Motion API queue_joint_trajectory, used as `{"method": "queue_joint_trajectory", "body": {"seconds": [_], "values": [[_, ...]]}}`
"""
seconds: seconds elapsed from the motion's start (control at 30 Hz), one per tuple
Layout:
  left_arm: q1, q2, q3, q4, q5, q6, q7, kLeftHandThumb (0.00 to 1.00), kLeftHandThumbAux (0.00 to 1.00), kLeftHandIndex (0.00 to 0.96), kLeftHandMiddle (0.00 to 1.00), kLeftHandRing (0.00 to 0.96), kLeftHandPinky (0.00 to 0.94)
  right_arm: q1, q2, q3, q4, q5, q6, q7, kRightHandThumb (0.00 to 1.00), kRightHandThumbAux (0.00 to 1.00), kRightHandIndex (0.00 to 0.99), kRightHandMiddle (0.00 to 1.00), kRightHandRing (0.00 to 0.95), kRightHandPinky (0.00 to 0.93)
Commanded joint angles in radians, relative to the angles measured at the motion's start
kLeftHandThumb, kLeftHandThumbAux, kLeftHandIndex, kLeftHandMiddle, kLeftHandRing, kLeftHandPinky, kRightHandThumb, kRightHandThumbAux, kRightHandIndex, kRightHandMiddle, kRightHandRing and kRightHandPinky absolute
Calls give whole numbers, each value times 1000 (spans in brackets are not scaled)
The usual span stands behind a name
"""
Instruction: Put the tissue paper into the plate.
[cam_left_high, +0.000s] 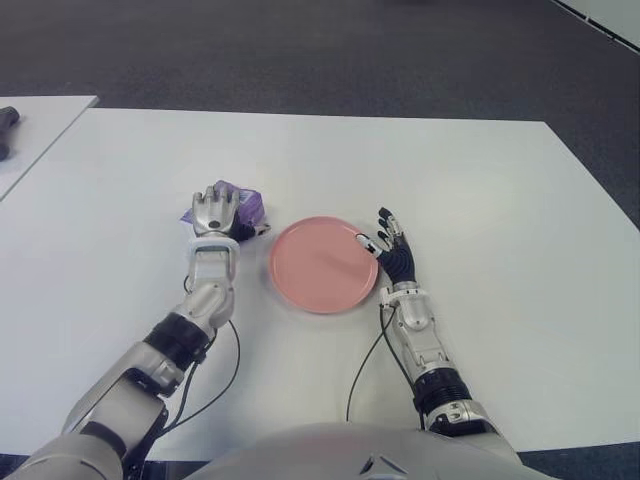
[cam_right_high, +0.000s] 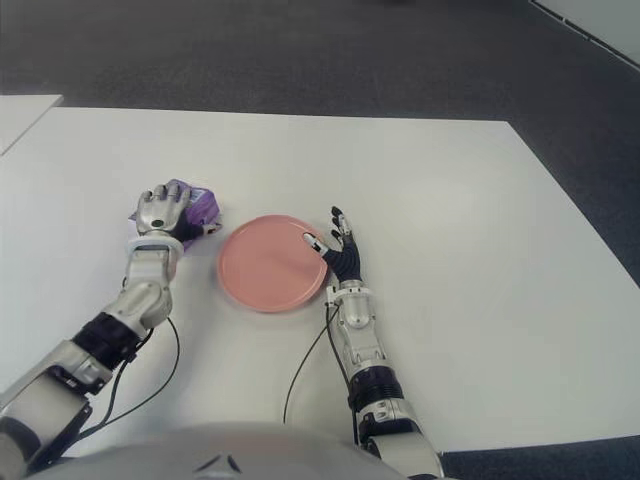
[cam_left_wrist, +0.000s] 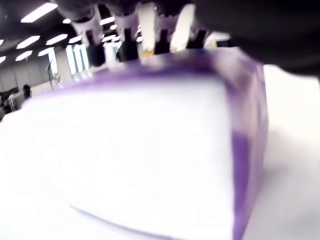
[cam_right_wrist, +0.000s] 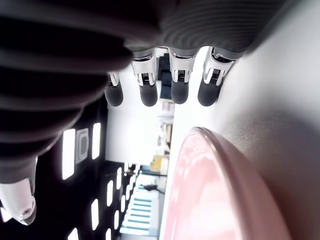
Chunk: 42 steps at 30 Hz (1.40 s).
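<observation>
- tissue paper (cam_left_high: 243, 208): purple-and-white soft pack, left of centre in the eye views, on the white table (cam_left_high: 480, 200), just left of the pink plate (cam_left_high: 322, 264); not in the plate yet
- left hand (cam_left_high: 217, 212): sits on top of the pack, fingers draped over its upper face; left wrist view is filled by the pack's white face and purple edge with fingertips (cam_left_wrist: 125, 30) extended past the far rim; reads as open over the pack, not yet closed on it; pack not clearly lifted off the table
- right hand (cam_right_high: 341, 247): at the plate's right rim, idle; fingers (cam_right_wrist: 149, 95) straight and spread, nothing in them; cannot tell if it touches the rim
- handling judgement: pack looks light and squashy, film-wrapped so likely a bit slick; will dent under a hard squeeze but is not fragile; corners may slide out of a loose pinch
- where to hold, as a judgement: across the short width, fingers over the far long edge and thumb on the near one, near the middle so it doesn't swing; moderate pressure is enough
- plate is shallow with a low rim, close by on the right of the pack; a short lift and sideways carry should do; dragging risks nudging the plate
</observation>
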Motion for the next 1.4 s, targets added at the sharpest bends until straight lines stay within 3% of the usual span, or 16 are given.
{"method": "queue_joint_trajectory", "body": {"seconds": [0.03, 0.4, 0.57, 0.73, 1.0, 1.17, 1.27, 1.4], "values": [[7, -65, -22, 201, -47, -35, 91, 0, 185, 0, 0, 0, 0, 64, -12, 1, 112, -13, 68, -8, 78, 551, 0, 0, 0, 0], [-18, -115, -43, 341, -47, -16, 222, 0, 188, 0, 0, 0, 0, 68, -15, -12, 97, 20, 55, 15, 71, 565, 0, 0, 0, 0], [-37, -128, -60, 386, -43, 11, 247, 0, 183, 0, 0, 0, 0, 51, -23, -5, 161, 9, -16, 14, 64, 562, 0, 0, 0, 0], [-44, -132, -72, 399, -44, 25, 269, 0, 183, 0, 0, 0, 0, 82, -19, 5, 73, 5, 26, 18, 56, 564, 0, 0, 0, 0], [-40, -131, -85, 380, -46, 46, 279, 0, 185, 0, 0, 0, 0, 76, -11, -24, 82, 69, 49, 69, 77, 597, 0, 0, 0, 0], [-41, -136, -91, 389, -48, 54, 294, 0, 187, 0, 0, 0, 0, 56, -26, -15, 137, 42, -4, 64, 69, 574, 0, 0, 0, 0], [-41, -136, -92, 390, -51, 57, 301, 0, 188, 0, 0, 0, 0, 105, -22, -3, 0, 37, 61, 67, 64, 570, 0, 0, 0, 0], [-40, -134, -91, 384, -56, 57, 303, 0, 189, 0, 0, 0, 0, 101, -21, -9, 13, 49, 72, 71, 63, 582, 0, 0, 0, 0]]}}
